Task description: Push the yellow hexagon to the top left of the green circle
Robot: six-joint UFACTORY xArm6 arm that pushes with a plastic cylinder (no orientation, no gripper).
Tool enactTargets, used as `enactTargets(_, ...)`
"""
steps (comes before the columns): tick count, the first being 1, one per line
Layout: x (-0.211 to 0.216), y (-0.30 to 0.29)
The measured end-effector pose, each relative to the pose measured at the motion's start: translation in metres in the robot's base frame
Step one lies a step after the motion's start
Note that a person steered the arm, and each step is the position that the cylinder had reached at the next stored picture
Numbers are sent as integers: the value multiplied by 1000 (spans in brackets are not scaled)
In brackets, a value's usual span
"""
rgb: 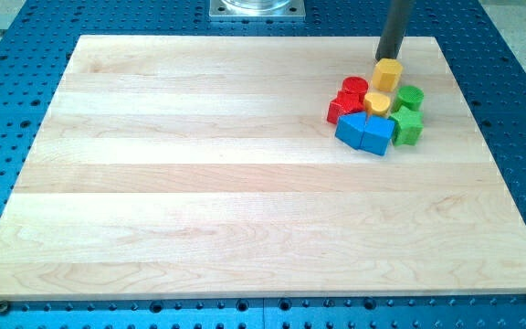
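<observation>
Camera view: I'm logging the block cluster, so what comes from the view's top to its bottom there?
My tip → yellow hexagon block → yellow heart block → blue blocks. Red and green blocks flank this line, so I omit them.

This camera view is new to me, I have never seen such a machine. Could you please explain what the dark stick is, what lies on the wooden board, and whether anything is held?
There is only one picture, from one camera that looks down at an angle on a wooden board. The board rests on a blue metal table with many small holes.

The dark stick is the end of a robot arm. It has no grasping tool, so nothing is held; it can only push. My tip stands at the view's top right, right at the top edge of the yellow hexagon, seemingly touching it.

Below the hexagon the blocks sit in a tight cluster: a red cylinder, another red block, a small yellow heart, a green circle, a second green block, and two blue blocks at the bottom.
</observation>
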State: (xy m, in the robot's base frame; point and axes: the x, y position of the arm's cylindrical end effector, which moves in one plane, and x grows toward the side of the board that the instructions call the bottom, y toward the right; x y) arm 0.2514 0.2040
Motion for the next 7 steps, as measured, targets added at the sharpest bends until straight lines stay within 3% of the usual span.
enactTargets(7, 35, -10)
